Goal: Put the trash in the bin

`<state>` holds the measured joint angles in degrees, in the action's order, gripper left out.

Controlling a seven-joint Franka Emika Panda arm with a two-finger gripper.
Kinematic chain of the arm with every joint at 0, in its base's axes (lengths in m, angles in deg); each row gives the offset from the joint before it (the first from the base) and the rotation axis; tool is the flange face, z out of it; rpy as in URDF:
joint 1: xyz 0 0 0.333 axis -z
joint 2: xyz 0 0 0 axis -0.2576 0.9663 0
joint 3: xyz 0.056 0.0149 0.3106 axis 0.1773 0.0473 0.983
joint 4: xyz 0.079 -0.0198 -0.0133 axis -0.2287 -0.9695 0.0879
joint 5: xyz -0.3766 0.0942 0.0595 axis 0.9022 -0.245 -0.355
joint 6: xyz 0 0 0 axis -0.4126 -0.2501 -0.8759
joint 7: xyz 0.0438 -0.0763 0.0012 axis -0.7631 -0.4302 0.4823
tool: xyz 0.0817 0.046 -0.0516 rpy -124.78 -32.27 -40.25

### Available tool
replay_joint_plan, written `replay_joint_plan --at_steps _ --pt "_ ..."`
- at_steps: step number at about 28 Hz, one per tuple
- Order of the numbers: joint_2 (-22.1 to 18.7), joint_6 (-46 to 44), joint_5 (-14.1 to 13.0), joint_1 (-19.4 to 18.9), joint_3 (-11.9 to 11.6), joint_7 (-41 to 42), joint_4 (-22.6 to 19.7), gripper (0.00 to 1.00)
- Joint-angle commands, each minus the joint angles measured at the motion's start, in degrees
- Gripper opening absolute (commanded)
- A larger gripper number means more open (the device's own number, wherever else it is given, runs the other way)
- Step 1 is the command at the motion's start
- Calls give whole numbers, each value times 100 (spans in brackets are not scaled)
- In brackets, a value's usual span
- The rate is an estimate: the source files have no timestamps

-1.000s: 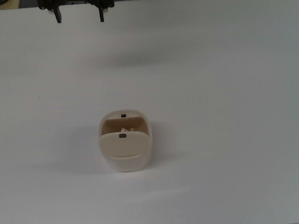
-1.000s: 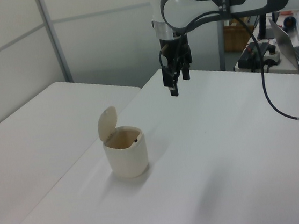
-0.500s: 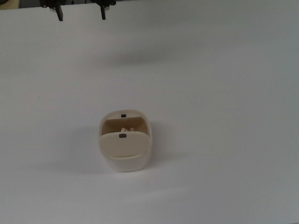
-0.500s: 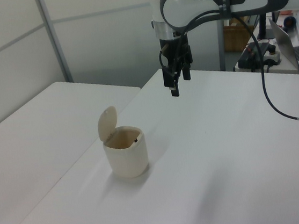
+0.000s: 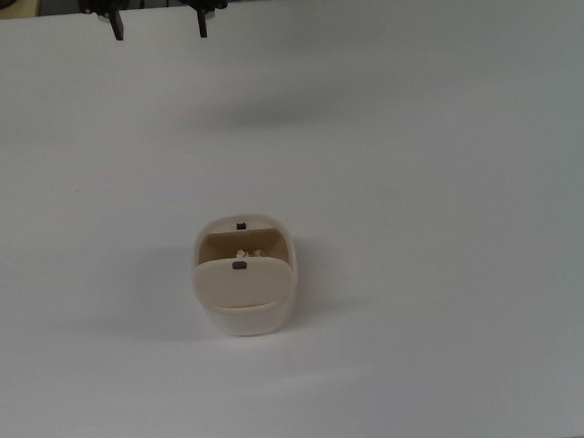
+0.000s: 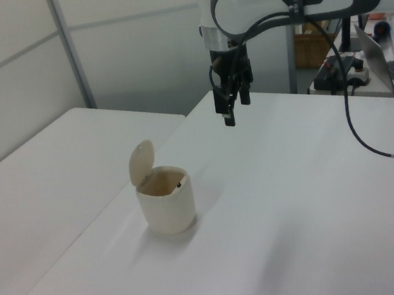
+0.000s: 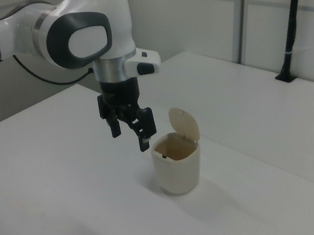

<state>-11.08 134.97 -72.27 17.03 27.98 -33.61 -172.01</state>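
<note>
Gripper (image 5: 159, 32) hung above the table's far edge in the top view, fingers (image 5: 117, 33) spread wide apart with nothing between them. In the right view the gripper (image 7: 129, 139) pointed downward, tilted a little, clear of the table surface; in the left view it (image 6: 227, 112) also hung well above the tabletop.

Trash (image 5: 244, 253): small pale crumpled lumps seen in the top view inside the bin (image 5: 247, 317), lying in the uncovered part of the opening, beside the lid's dark knob. It was well apart from the fingers, which sat toward the far edge while the bin stood near the table's middle. Trash not made out in the left or right views; only the bin's dark interior showed there.

Bin (image 6: 166, 208) stood upright on the white table (image 5: 452, 218), lid (image 6: 141, 162) swung up and standing tilted over the rim. In the right view the bin (image 7: 176, 167) stood just to the gripper's right, lower than the fingertips, not touching them.

White arm (image 7: 69, 33) with dark joint covers ran from the right view's left edge to the gripper.
</note>
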Motion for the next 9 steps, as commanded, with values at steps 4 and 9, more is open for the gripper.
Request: replay_joint_plan --at_steps 4,9 --pt "-37 -7 -91 -52 -60 -87 34 100" --pt "-37 -7 -91 -34 -60 -87 34 100"
